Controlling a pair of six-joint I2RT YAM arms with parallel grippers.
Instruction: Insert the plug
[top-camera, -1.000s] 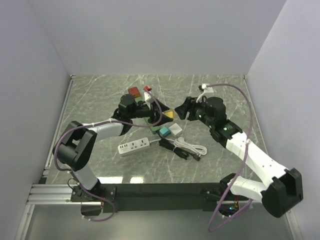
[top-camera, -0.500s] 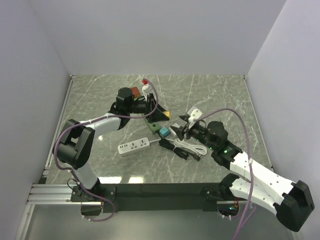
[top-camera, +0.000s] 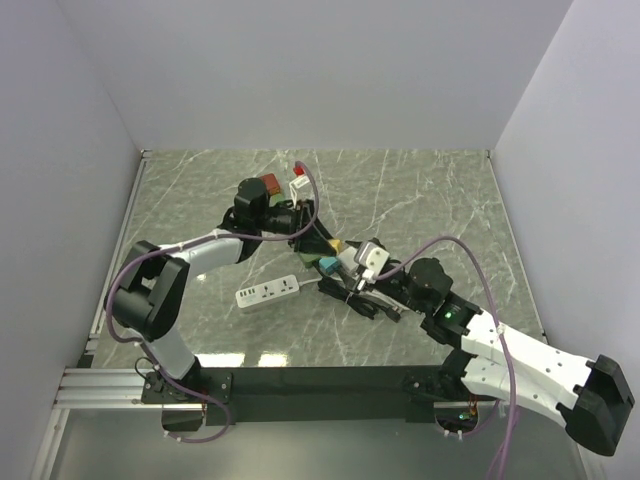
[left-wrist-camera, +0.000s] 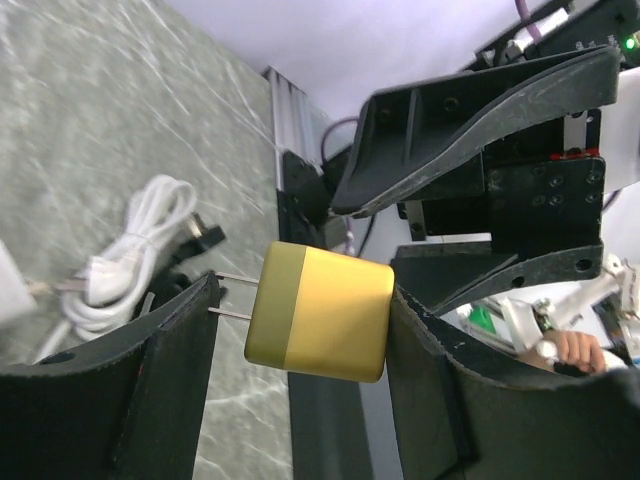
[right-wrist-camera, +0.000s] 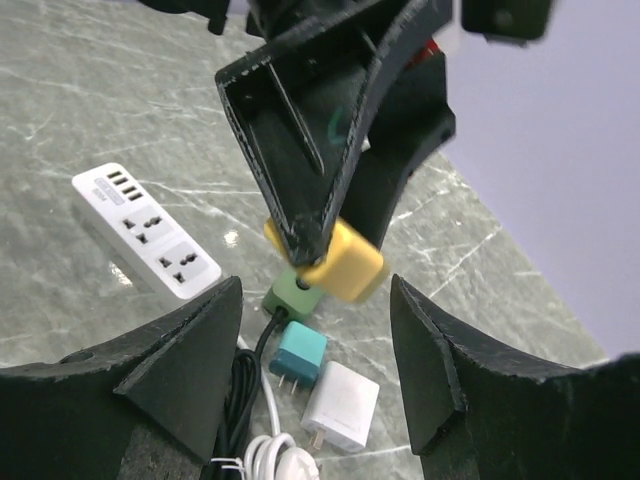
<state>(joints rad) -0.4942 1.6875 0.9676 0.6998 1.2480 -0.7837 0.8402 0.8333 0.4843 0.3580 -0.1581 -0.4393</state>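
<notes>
Yellow plug (left-wrist-camera: 325, 312) is pinched between the left gripper (left-wrist-camera: 300, 325) fingers, around the middle of the table (top-camera: 430, 190), prongs poking out sideways. White power strip (top-camera: 268, 291) lies at its 8 o'clock, apart from it. Right gripper (right-wrist-camera: 316, 300) is at the plug's 4 o'clock, jaws spread, nothing in them.
</notes>
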